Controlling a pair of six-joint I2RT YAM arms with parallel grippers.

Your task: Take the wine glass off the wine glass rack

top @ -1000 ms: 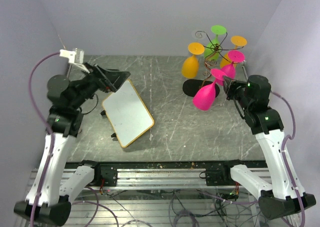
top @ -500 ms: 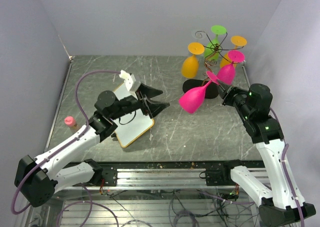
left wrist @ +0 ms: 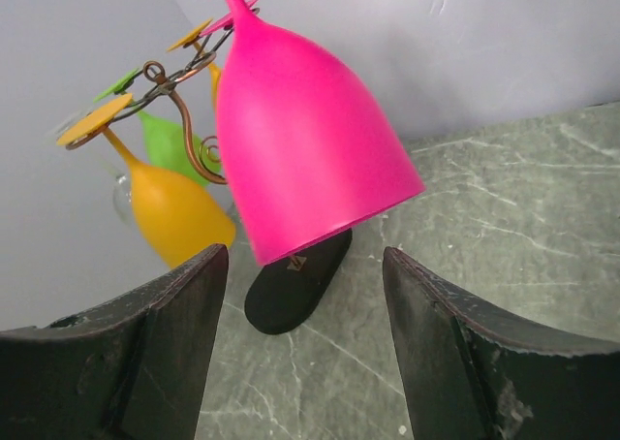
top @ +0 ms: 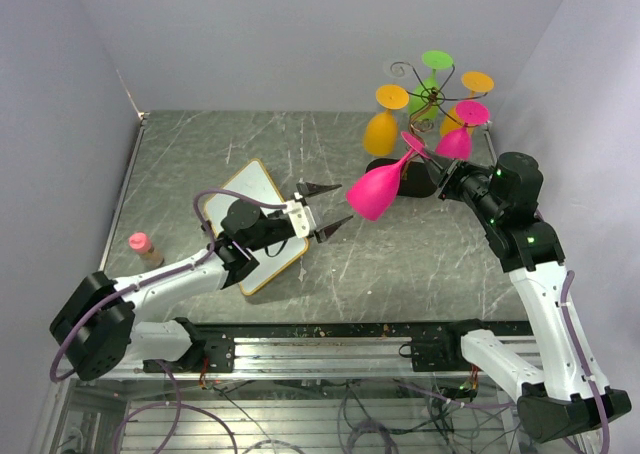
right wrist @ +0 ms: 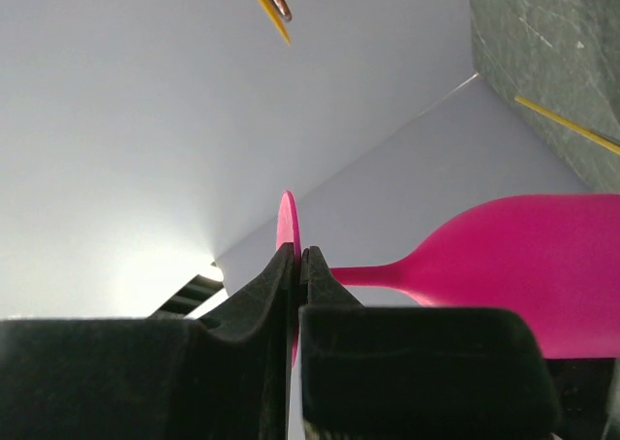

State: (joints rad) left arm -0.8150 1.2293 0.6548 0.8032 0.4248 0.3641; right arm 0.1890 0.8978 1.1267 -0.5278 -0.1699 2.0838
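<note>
Pink wine glass off wine glass rack, held tilted, foot pinched by right fingers; left fingers spread near bowl. Remaining, likely: set on desk.

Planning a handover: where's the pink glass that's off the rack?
Top view, right of centre: the pink glass hangs, foot in the right hand, bowl between rack and left hand.
</note>
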